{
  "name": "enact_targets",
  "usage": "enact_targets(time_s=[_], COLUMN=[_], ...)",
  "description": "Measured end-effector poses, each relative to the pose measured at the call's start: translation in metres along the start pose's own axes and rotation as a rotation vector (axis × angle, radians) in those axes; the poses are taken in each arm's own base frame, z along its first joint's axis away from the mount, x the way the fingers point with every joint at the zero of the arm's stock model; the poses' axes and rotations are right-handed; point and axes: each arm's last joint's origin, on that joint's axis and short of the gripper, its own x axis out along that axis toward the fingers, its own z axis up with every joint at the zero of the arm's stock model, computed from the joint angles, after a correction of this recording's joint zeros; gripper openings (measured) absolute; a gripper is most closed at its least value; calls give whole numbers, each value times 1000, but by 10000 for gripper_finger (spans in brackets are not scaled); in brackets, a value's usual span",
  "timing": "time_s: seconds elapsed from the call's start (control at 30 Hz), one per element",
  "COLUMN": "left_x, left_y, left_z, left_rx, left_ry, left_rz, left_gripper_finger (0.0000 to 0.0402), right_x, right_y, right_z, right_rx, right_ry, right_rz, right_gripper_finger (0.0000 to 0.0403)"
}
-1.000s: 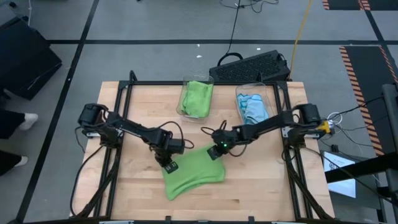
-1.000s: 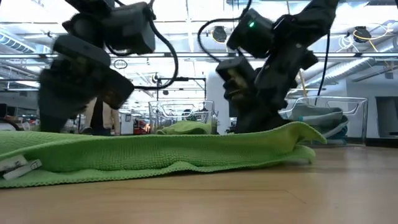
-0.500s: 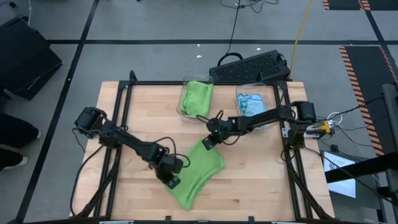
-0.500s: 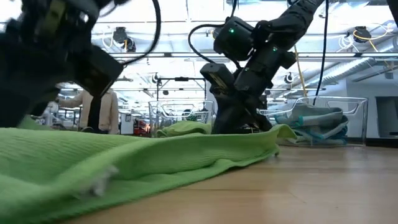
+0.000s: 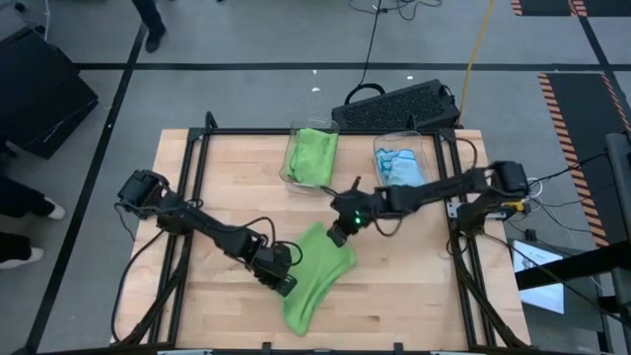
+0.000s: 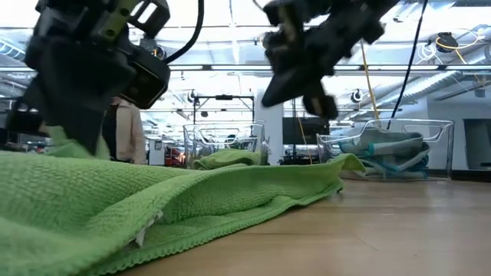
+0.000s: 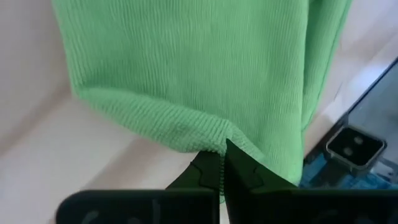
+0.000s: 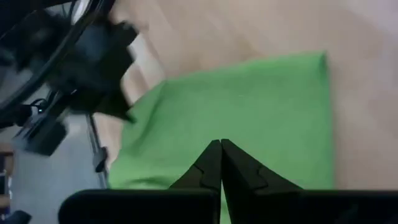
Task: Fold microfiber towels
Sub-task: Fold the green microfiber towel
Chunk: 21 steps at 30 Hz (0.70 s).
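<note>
A: Entry. Where is the lime green towel [image 5: 315,271]?

B: On the wooden table [image 5: 414,296], in the middle toward the front edge, lying at a slant in the high view. It is bunched and partly doubled over, not flat. The low view shows it spread across the foreground with a raised ridge through the middle.

A: Left gripper [image 5: 280,279]?

B: Low at the towel's left edge. In the left wrist view the two fingers are pressed together with a fold of the green cloth pinched between their tips, so it is clamped on the towel.

A: Right gripper [image 5: 340,229]?

B: At the towel's upper corner, the end nearer the bins. In the right wrist view its fingers meet tip to tip over the green cloth; I cannot tell whether any cloth is caught between them. The low view blurs it, lifted above the cloth.

A: Other towels?

B: Two clear plastic bins at the table's far edge. The left bin [image 5: 293,168] holds a lime green towel [image 5: 313,153]; the right bin [image 5: 380,168] holds light blue towels [image 5: 401,170].

A: Anything else noted?

B: A dark speaker-like case lies beyond the table's far edge. A person in a tan coat [image 6: 130,132] stands in the room behind.
</note>
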Motion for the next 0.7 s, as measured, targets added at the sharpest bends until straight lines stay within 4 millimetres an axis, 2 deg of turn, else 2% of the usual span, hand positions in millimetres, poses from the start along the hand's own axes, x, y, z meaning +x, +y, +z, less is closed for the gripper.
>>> enact_targets(time_s=[0.1,0.23,0.4,0.53,0.7], left_x=[-1,-2,-3,-2,-1], left_y=[1,-1,-3,-3,-4], left_z=[5,9,11,10,5], left_rx=[14,35,66,80,95], left_ry=[-40,-62,-89,-86,-69], left_rz=[4,-12,-37,-35,-31], left_gripper_finger=[2,5,4,3,5], right_x=[-2,7,25,38,49], right_y=[17,32,35,30,30], right_z=[-22,-49,-75,-86,-81], right_rx=[40,139,201,231,282], right_ry=[8,19,93,132,91], right_rz=[-17,-20,-53,-92,-38], right_gripper_finger=[0,0,0,0,0])
